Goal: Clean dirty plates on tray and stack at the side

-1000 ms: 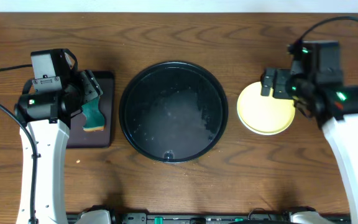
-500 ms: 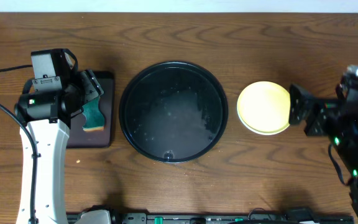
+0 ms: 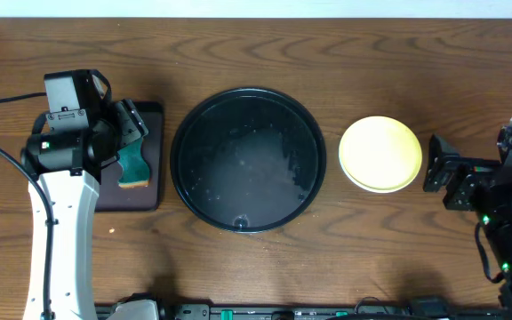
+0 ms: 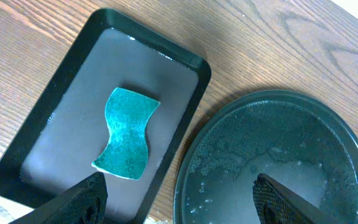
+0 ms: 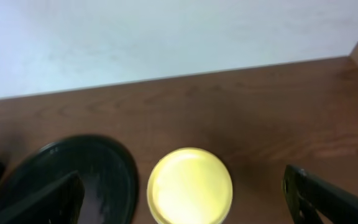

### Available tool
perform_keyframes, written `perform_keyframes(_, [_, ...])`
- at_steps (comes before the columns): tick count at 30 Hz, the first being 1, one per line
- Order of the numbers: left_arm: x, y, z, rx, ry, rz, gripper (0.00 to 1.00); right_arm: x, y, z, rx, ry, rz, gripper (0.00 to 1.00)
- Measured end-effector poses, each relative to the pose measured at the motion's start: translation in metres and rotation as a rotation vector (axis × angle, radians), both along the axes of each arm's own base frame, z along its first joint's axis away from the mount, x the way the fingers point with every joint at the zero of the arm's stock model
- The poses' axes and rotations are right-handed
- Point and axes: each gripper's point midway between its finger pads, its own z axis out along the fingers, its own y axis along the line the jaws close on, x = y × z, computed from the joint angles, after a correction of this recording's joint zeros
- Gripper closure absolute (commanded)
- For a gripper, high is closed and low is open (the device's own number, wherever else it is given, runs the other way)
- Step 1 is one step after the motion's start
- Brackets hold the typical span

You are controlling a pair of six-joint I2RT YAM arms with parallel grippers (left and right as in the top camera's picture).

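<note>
Plates (image 3: 380, 154) stacked beside empty tray (image 3: 247, 116); left end effector (image 4: 182, 202) and right end effector (image 3: 443, 173) released, only parking apparently remains.

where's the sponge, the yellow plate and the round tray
sponge (image 4: 127, 134), left wrist view, its middle
yellow plate (image 3: 380, 153), overhead view, its centre
round tray (image 3: 247, 160), overhead view, bare floor

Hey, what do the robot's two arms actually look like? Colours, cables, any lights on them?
The left arm has a white tubular link topped by boxy black joint housings with a small green light. A thin black cable trails off to the left. The right arm shows mostly black housings, green lights and another black cable looping below. Both carry matte black fingers, wedge-shaped in the wrist views.
</note>
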Motion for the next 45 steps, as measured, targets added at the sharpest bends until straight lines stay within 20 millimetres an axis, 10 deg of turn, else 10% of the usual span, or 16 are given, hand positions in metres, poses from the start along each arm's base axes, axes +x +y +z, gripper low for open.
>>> perform_keyframes(27, [0.000,-0.001,0.000,-0.003,0.002,-0.002,0.24,0.007,0.004,-0.197,0.053,-0.384,0.076,0.01])
perform_keyframes(45, [0.000,-0.001,0.000,-0.003,0.001,-0.002,0.24,0.005,0.005,-0.219,0.056,-0.301,0.079,0.01])
